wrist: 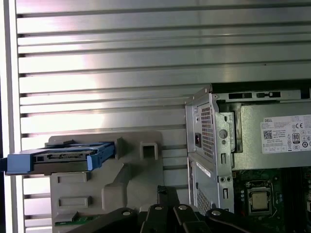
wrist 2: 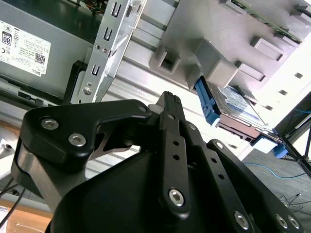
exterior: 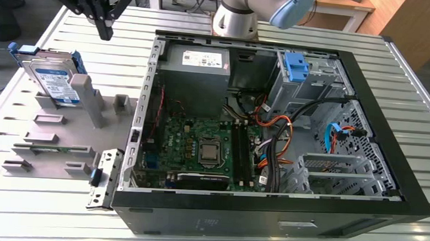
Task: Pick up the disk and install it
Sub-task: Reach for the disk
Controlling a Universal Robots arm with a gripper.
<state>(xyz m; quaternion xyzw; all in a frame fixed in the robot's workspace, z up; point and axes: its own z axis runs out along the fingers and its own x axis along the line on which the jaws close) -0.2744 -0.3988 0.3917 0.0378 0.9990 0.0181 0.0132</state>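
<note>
Gripper [exterior: 105, 33] pinched closed, empty, fingertips pointing down, hanging above slatted table [exterior: 48, 216] near grey fixture [exterior: 74, 132]. Nearest thing below: disk [exterior: 55, 82], standing on edge in that fixture, blue rails on its sides, well apart from fingertips. Same disk [wrist 2: 238, 104] [wrist: 68, 160] in both wrist views, slotted in fixture. Farther out, towards exterior view's right: open computer case [exterior: 269, 203], grey power supply [exterior: 196, 64] in a back corner, blue bracket [exterior: 295, 67] in drive bay.
</note>
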